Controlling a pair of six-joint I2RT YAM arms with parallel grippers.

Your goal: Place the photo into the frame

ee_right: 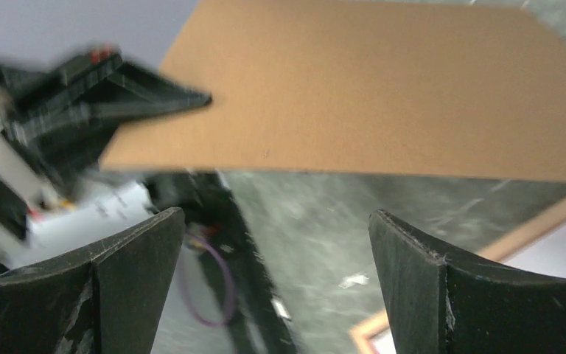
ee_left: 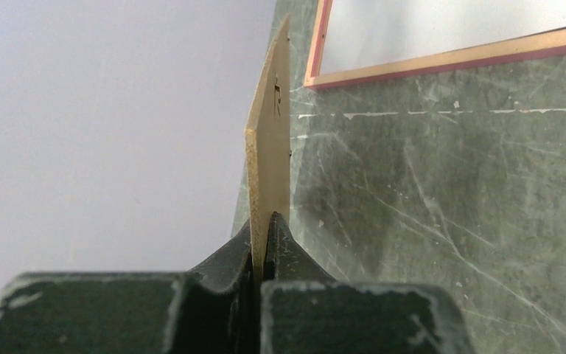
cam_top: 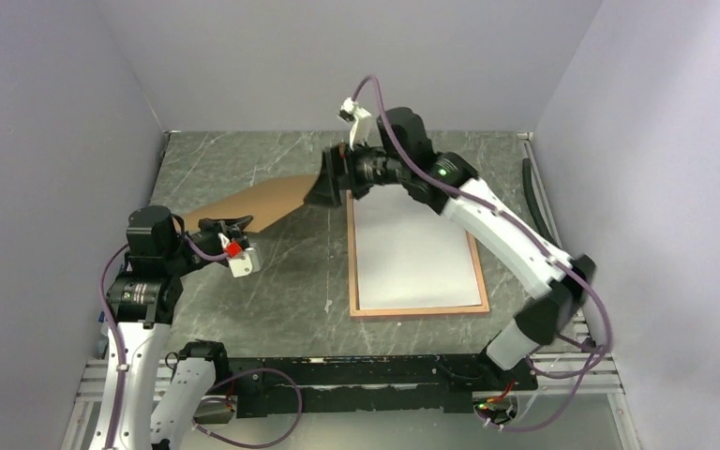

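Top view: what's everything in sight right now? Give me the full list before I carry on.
board: one, brown, lifted off the table, left of the frame
frame: one, wood-brown border with a pink edge, flat on the table, right of centre
photo: one, white side up, lying inside the frame
table: one, green marbled, under everything
walls: three, pale grey, around the table
left end effector: one, black, shut on the board's left end
right end effector: one, black, open, at the board's far right end, not gripping it
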